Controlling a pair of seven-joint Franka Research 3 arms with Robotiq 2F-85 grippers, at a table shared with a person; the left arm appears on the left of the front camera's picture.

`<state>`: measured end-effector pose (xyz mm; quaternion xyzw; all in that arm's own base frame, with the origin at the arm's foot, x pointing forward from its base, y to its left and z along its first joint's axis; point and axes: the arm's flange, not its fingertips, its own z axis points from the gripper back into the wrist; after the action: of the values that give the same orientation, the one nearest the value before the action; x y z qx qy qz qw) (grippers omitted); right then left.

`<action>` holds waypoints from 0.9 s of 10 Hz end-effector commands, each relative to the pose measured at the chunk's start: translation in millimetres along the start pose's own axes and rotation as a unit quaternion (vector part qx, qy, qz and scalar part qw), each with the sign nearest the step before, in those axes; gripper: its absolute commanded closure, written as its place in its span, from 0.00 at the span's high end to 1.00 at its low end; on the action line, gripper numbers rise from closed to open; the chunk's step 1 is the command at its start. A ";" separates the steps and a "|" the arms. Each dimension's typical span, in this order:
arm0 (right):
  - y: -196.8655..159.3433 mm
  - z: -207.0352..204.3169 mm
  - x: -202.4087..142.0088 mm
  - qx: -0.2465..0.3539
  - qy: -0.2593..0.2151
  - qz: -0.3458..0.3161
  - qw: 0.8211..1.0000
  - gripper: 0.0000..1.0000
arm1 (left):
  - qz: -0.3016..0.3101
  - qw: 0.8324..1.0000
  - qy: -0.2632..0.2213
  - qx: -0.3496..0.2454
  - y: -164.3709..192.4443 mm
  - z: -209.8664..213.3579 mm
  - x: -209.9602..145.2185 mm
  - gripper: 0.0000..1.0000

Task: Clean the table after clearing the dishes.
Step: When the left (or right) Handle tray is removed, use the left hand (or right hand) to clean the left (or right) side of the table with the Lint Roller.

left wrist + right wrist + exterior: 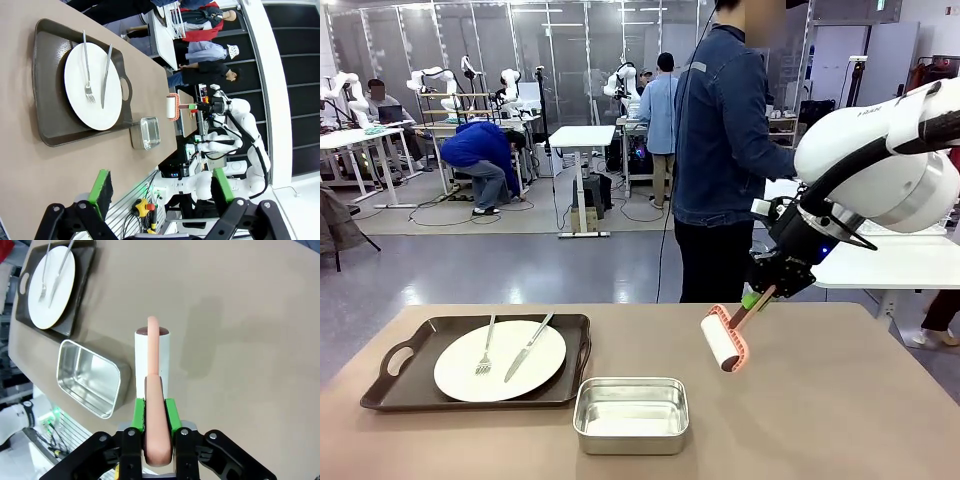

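Note:
The tan table point(840, 400) carries a dark brown tray point(470, 322) at the left, holding a white plate point(460, 375) with a fork point(486, 352) and a knife point(528, 348). My right gripper point(760, 295) is shut on the pink handle of a white lint roller point(721, 343), which hangs tilted a little above the table's middle right. In the right wrist view the roller point(142, 360) points away from the gripper point(154, 412), its shadow cast off to one side. My left gripper point(162, 187) is open and empty, well back from the tray point(47, 100).
A small steel pan point(631, 414) stands empty near the front edge, right of the tray. A person in a denim jacket point(725, 130) stands at the far side. A white table point(890, 260) lies beyond the right end.

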<state>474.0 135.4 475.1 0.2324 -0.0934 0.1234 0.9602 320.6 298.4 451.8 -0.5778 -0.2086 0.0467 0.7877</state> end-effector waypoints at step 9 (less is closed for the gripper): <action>-90.9 -56.0 4.9 0.171 -0.020 -0.123 0.977 0.21 | -0.002 1.000 -0.003 -0.001 -1.9 2.0 -1.9 1.00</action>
<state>504.4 83.3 393.8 0.3905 -0.0427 0.0099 0.9196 320.5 298.5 451.7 -0.5778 -0.2087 0.0468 0.7877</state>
